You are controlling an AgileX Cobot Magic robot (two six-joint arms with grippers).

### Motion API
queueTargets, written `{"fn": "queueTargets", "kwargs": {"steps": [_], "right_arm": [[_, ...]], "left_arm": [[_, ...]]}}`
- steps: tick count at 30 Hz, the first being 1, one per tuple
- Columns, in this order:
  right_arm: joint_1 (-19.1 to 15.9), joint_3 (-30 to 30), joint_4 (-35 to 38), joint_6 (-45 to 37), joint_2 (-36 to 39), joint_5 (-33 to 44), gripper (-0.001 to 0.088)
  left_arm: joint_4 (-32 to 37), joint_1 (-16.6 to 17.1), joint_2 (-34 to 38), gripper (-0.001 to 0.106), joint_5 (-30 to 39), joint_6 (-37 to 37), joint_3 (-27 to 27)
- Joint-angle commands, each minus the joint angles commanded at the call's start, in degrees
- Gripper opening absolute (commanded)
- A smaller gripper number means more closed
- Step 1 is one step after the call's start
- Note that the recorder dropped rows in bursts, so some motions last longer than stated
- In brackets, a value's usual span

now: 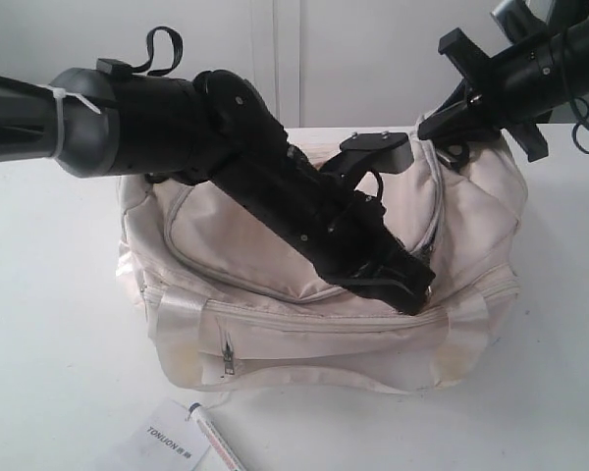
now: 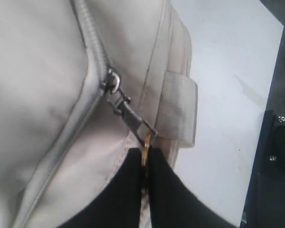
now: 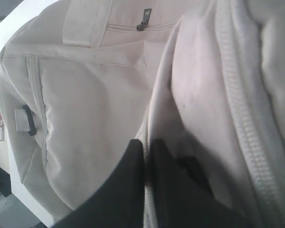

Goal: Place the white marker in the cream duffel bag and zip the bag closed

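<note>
The cream duffel bag [image 1: 275, 245] sits mid-table with its curved top zipper [image 2: 92, 38] running over it. My left arm reaches across the bag, and the left gripper [image 1: 415, 292] [image 2: 146, 151] is shut on the gold ring zipper pull [image 2: 145, 141], which hangs from the dark slider [image 2: 115, 90]. At the bag's back right corner, my right gripper [image 1: 429, 128] [image 3: 146, 145] is shut on the bag's zipper edge [image 3: 145, 118]. The white marker [image 1: 218, 444] lies on the table in front of the bag, outside it, next to the paper tag.
A flat white "TONLION" tag [image 1: 167, 442] lies at the front edge beside the marker. The bag's front zip pocket [image 1: 275, 339] and strap handles [image 2: 178, 109] face the camera. White table [image 1: 49, 324] surrounds the bag; its edge [image 2: 256, 142] shows past the strap.
</note>
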Motion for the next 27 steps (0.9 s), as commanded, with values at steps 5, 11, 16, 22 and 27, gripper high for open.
{"fn": "queueTargets", "kwargs": {"steps": [5, 11, 16, 22, 27], "right_arm": [[0.0, 0.0, 0.0, -0.1, 0.0, 0.0, 0.0], [0.0, 0.0, 0.0, -1.6, 0.0, 0.0, 0.0], [0.0, 0.0, -0.1, -3.3, 0.0, 0.4, 0.0], [0.0, 0.0, -0.1, -9.5, 0.0, 2.5, 0.0], [0.0, 0.0, -1.6, -13.3, 0.0, 5.6, 0.0]], "left_arm": [[1.6, 0.0, -0.2, 0.0, 0.5, -0.7, 0.0], [3.0, 0.0, -2.0, 0.0, 0.4, -1.2, 0.0], [3.8, 0.0, -3.5, 0.0, 0.1, -1.2, 0.0], [3.8, 0.0, -4.2, 0.0, -0.3, -1.0, 0.0], [4.0, 0.0, -5.4, 0.0, -0.3, 0.2, 0.0]]}}
